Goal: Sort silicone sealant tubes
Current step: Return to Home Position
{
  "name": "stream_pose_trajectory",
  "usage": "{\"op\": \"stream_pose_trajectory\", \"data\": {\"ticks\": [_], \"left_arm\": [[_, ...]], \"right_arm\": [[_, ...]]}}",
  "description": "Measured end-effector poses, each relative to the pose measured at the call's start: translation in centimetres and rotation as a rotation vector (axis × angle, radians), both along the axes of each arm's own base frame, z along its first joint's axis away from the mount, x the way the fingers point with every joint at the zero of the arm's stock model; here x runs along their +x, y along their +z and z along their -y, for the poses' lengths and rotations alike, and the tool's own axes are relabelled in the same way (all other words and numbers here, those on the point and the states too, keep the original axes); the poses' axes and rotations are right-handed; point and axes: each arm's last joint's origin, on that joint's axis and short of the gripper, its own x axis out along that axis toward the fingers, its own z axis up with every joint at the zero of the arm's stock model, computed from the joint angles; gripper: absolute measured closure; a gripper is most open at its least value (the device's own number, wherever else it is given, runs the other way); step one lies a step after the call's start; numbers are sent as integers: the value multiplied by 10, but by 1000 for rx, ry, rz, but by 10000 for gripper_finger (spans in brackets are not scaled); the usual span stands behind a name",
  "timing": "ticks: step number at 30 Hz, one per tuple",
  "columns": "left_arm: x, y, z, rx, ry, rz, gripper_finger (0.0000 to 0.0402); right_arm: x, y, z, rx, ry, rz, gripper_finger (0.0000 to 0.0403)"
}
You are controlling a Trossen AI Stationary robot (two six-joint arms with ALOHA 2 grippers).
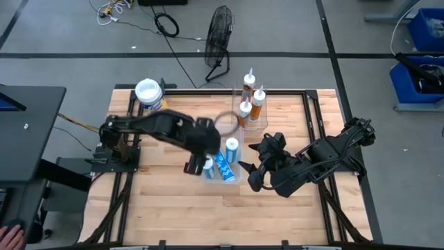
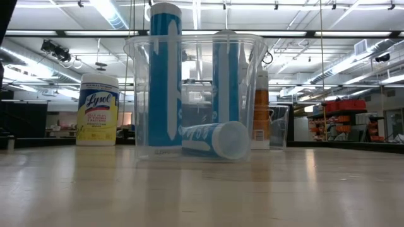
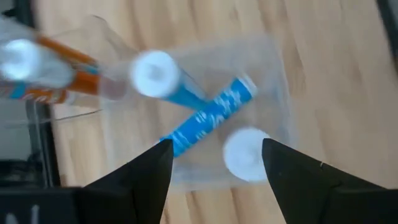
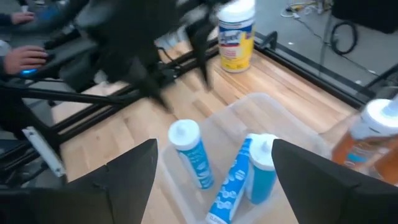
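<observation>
Remote check, high view, read left to right.

1. The yellow canister with its white lid stands at the upper left of the wooden table, close to the top edge.
2. The left gripper hangs over the left wall of the lower clear bin at frame centre. In the left wrist view its fingers are spread wide, with nothing between them.
3. The lower clear bin holds all three blue sealant tubes. In the low view two stand upright and the third lies on the bin floor with its white end toward the camera.
4. The upper clear bin sits just above and right of centre, near the table's top edge. It holds the three orange sealant tubes, upright, with white nozzles pointing up. The two bins are near each other; I cannot tell whether they touch.
5. The right gripper sits just right of the lower bin and apart from it. In the right wrist view its fingers are released wide and carry nothing.

Edges and room: bare wood fills the lower part of the frame below both grippers. Dark frame rails run along the table sides. A person's hand shows at the lower left corner, off the table.
</observation>
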Motion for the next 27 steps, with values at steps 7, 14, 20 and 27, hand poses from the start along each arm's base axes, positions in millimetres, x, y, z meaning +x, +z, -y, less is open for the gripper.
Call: {"op": "stream_pose_trajectory", "data": {"ticks": [7, 14, 20, 27], "left_arm": [[-17, 38, -29, -211, 223, 187, 182], [-68, 83, -48, -267, 349, 422, 239], [-124, 112, -60, -212, 429, 560, 272], [-175, 115, -66, -57, 533, 516, 279]], "right_arm": [[10, 7, 4, 57, 53, 48, 85], [10, 19, 21, 159, 59, 104, 85], [22, 28, 43, 209, 63, 163, 85], [31, 29, 70, 203, -9, 180, 93]]}}
